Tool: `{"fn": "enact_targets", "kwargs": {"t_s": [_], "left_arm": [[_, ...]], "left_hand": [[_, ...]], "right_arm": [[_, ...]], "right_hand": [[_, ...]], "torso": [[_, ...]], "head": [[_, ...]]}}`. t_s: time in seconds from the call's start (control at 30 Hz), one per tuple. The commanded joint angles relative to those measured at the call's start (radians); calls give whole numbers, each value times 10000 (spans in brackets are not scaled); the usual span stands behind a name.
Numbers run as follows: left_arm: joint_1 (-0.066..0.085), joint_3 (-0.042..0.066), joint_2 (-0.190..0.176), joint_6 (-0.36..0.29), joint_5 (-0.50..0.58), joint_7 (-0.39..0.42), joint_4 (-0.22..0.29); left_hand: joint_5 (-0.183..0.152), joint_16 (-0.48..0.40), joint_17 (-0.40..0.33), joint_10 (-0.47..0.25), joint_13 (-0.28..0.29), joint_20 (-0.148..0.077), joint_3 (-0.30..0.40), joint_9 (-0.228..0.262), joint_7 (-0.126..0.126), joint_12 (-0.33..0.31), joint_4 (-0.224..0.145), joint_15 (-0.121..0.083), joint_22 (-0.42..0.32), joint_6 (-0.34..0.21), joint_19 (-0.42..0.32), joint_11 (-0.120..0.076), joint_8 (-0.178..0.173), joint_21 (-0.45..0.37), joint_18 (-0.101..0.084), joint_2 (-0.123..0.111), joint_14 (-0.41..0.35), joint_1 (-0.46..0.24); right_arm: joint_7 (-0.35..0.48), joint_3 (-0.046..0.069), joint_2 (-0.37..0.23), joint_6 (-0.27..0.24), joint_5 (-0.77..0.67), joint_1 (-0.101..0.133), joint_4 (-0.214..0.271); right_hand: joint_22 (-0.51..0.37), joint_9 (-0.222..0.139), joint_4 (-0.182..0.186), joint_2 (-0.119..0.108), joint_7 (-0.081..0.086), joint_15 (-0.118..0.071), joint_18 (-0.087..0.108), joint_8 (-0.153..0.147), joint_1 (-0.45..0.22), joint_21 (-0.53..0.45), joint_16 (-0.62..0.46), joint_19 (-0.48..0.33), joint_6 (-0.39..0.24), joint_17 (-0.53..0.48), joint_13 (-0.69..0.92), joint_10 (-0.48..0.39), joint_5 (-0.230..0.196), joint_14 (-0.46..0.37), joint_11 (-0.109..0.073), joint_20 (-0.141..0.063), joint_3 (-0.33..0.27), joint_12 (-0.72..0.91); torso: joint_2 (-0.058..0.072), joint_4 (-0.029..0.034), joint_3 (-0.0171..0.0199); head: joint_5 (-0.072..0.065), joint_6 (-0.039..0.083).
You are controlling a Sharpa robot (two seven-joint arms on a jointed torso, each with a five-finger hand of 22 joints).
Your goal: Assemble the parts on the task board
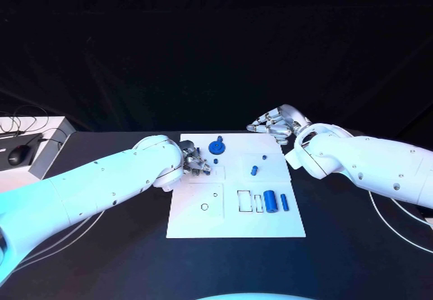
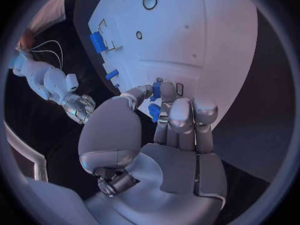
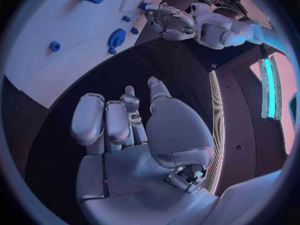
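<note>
The white task board (image 1: 194, 222) lies in the middle of the black table. My left hand (image 1: 195, 164) hovers over the board's far-left part and pinches a small blue part (image 2: 155, 90) between thumb and fingers. A blue gear-like part (image 1: 216, 147) stands just beyond that hand. Two small blue parts (image 1: 255, 169) lie mid-board. Two blue cylinders (image 1: 271, 201) rest at the right side. My right hand (image 1: 275, 124) hangs over the black table past the board's far right corner, fingers apart and holding nothing (image 3: 125, 130).
Empty rectangular slots (image 1: 245, 200) and a round hole (image 1: 204, 207) mark the board's near half. A white side table with a mouse (image 1: 17, 156) stands at the far left. Cables (image 1: 397, 212) trail on the table at the right.
</note>
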Motion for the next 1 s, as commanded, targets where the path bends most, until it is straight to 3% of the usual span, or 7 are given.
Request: {"fn": "enact_targets", "kwargs": {"t_s": [0.03,1.0], "left_arm": [[-4,0,12,217,-91,-31,33],[-2,-1,25,608,-111,-113,-14]], "left_hand": [[37,37,-23,46,-12,-24,1818,1060,-80,-51,-1757,-39,31,164,44,-5,16,-58,-92,2,-15,98],[27,86,-41,55,-26,-49,1832,1084,-78,-62,-1741,-39,91,184,50,-6,-19,-66,-127,-40,-25,145]], "right_arm": [[128,2,-3,57,-56,-4,18],[114,3,-17,68,-53,-4,20]], "right_hand": [[1445,-9,-51,22,17,-21,34,-59,-79,-23,-67,443,65,-9,-7,-6,36,-1,9,-38,-12,-45],[1447,-30,-68,36,16,-21,34,-57,-102,-22,-68,446,72,-12,3,7,35,-1,8,-38,-19,-37]], "torso": [[4,5,-4],[6,-3,-5]], "head": [[5,-8],[-2,-59]]}}
